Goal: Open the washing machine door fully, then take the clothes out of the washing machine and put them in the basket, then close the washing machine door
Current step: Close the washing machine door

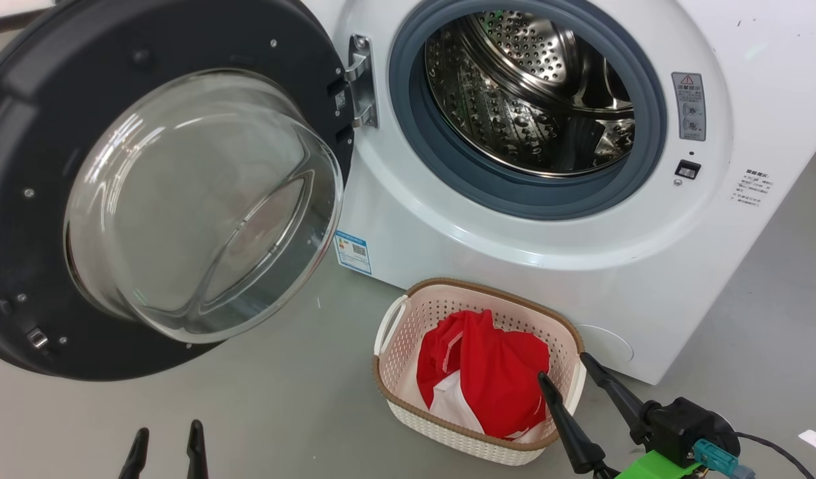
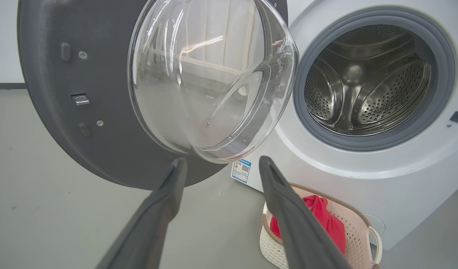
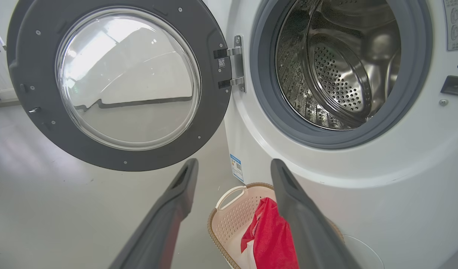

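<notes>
Red fabric clothes (image 1: 494,379) sit in cream perforated plastic basket (image 1: 408,332), lower centre; left tool (image 1: 169,431), right tool (image 1: 565,366) spread, empty; black-rimmed round glass door (image 1: 35,133) likely awaits closing.

Floor (image 1: 281,412): smooth, pale grey, unmarked, carrying a soft sheen of diffuse light. Wall (image 2: 3,37): plain white. Dark skirting strip (image 2: 6,86) runs where wall meets floor.
</notes>
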